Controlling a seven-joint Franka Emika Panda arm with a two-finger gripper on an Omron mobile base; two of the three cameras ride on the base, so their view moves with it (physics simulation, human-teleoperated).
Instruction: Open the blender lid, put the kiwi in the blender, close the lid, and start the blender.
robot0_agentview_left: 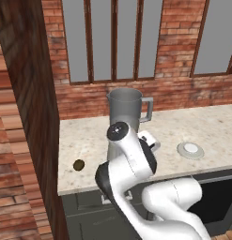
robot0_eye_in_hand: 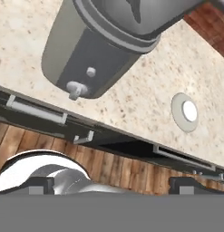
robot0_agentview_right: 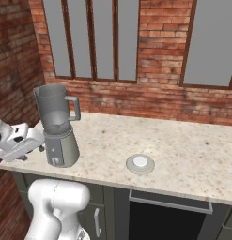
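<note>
Blender (robot0_agentview_left: 123, 112) stands on the speckled table (robot0_agentview_left: 197, 124) in the left base view, its jar uncovered, with the arm's white links in front of its base. Kiwi (robot0_agentview_left: 79, 164) lies near the table's front left edge, well apart from the lid (robot0_agentview_left: 190, 150), which rests flat near the front edge on the blender's other side.

From the right base view, the blender (robot0_agentview_right: 58, 126) sits near the table's left end, handle to the right. The lid (robot0_agentview_right: 140, 163) lies to its right near the front edge. The white hand hangs just left of the blender base.

Through the hand view, the end effector (robot0_eye_in_hand: 111, 183) is spread wide and holds nothing. The blender base (robot0_eye_in_hand: 93, 59), with its white knob (robot0_eye_in_hand: 76, 89), and the lid (robot0_eye_in_hand: 186, 112) appear beyond it.
</note>
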